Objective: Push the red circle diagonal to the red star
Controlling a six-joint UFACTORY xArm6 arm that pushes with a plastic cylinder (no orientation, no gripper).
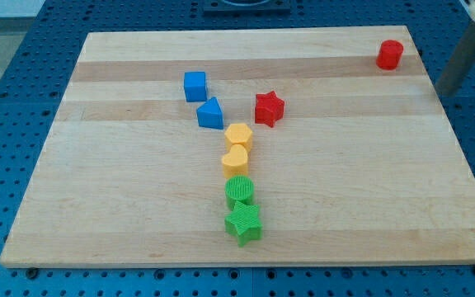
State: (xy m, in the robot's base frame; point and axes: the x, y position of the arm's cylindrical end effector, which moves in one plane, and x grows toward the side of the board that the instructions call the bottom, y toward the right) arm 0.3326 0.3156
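The red circle (390, 54) sits at the surface's (122, 206) upper right corner, far from the red star (269, 108). My tip (445, 89), a bare end effector holding nothing, hovers off-board right; a skewed push could send the circle over the edge.

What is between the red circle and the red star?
Nothing: in the camera view, only bare board lies between the red circle and red star.

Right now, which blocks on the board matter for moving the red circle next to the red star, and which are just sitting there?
In the job: red circle, red star, my tip.

Lying about: blue cube, blue block, two yellow blocks, green circle, green star.
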